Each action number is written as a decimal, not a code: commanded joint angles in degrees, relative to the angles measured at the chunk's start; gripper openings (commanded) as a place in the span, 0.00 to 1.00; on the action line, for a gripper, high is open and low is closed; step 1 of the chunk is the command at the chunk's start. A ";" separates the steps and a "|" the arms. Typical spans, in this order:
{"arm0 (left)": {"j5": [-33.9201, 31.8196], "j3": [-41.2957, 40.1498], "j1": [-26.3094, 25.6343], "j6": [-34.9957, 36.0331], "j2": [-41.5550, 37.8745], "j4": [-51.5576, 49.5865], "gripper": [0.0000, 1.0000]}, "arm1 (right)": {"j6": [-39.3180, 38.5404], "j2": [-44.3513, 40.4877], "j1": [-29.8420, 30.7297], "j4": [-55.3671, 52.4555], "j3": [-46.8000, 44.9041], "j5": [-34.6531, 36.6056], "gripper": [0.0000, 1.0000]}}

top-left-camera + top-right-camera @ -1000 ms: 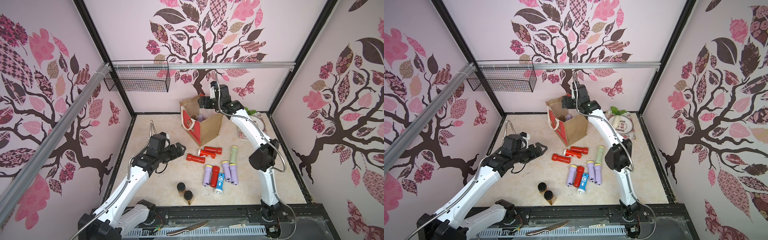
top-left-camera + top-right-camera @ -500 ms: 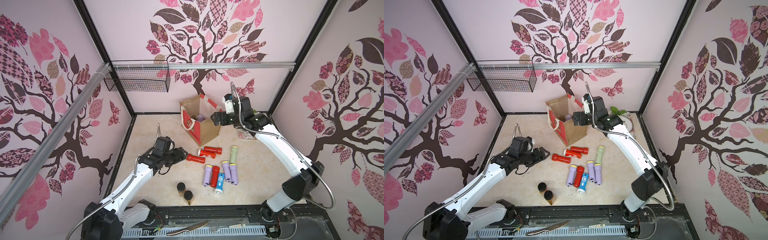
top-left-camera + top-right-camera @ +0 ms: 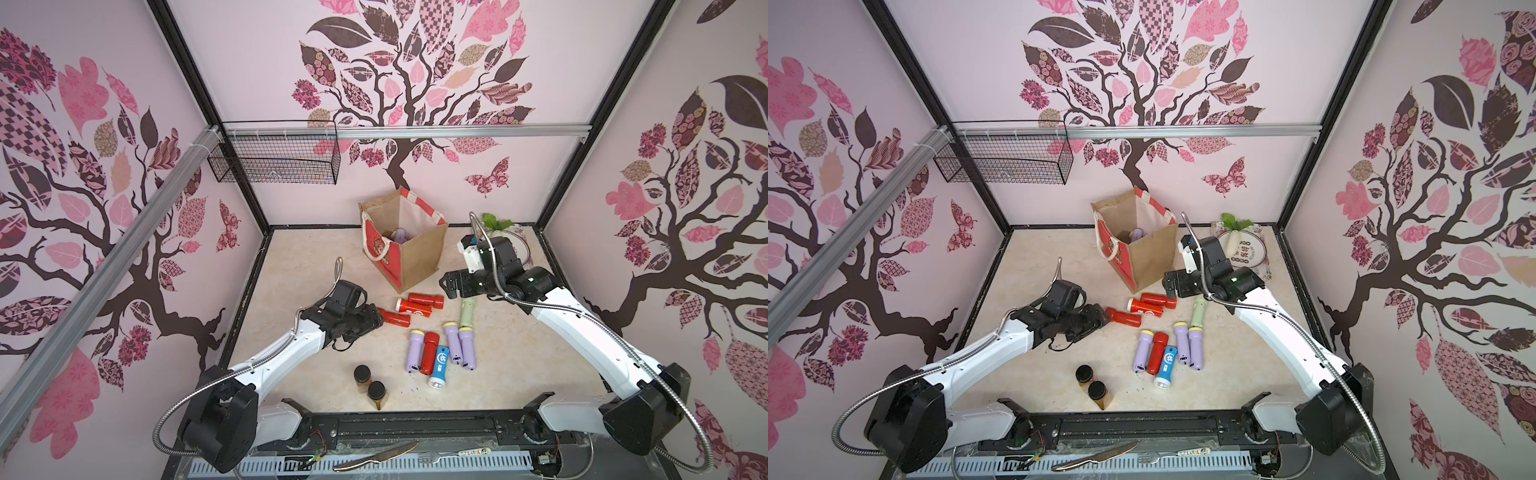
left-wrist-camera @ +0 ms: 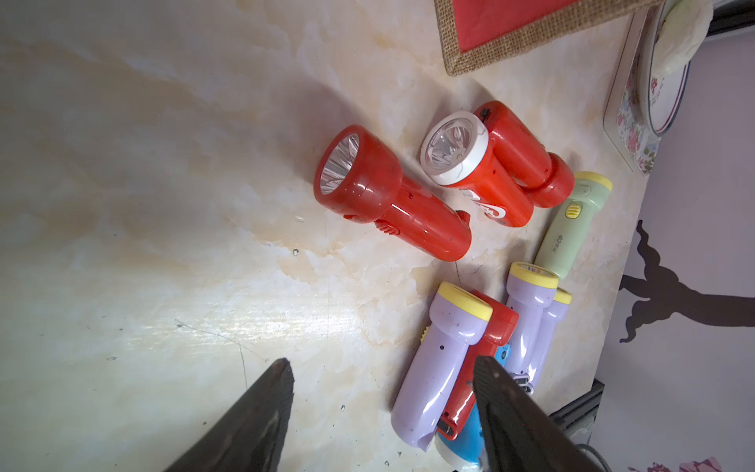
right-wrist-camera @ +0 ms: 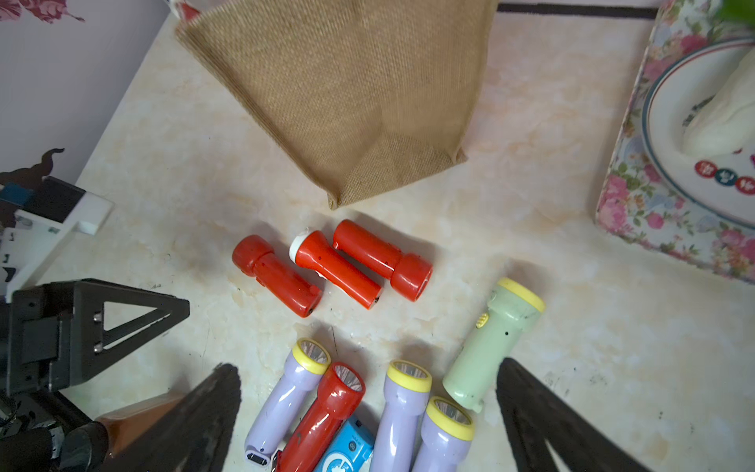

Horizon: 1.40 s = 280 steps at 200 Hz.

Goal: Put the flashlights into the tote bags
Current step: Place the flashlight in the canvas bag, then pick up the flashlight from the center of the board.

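The tote bag (image 3: 405, 245) stands open at the back of the table, with a lilac flashlight (image 3: 400, 236) inside it. In front of it lie three red flashlights (image 3: 394, 317), a pale green one (image 3: 467, 311), and a cluster of lilac, red and blue ones (image 3: 436, 353). My left gripper (image 3: 376, 320) (image 4: 382, 367) is open low over the table. Its tips are just short of the nearest red flashlight (image 4: 388, 192), with nothing between them. My right gripper (image 3: 445, 286) (image 5: 367, 372) hangs wide open beside the bag, above the lilac cluster (image 5: 404, 408) and the green flashlight (image 5: 490, 343).
Two brown jars with black lids (image 3: 370, 382) stand near the front edge. A plate on a floral tray (image 3: 1246, 249) sits at the back right. A black wire basket (image 3: 274, 158) hangs on the back wall. A knife and fork (image 3: 374, 457) lie on the front rail.
My right arm has swung from over the bag's mouth down to its right side, with the gripper open. My left gripper has slid toward the red flashlight and its jaws have narrowed.
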 commanded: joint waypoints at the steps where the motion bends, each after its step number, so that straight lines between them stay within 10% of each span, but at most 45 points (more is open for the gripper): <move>1: -0.30 -1.42 -0.23 -2.14 2.18 4.16 0.72 | 1.62 -4.62 0.12 1.43 -2.94 -0.78 1.00; 280: -5.91 13.10 -1.29 -3.50 25.95 4.68 0.55 | 2.14 -7.44 -3.04 2.70 -9.30 -0.58 1.00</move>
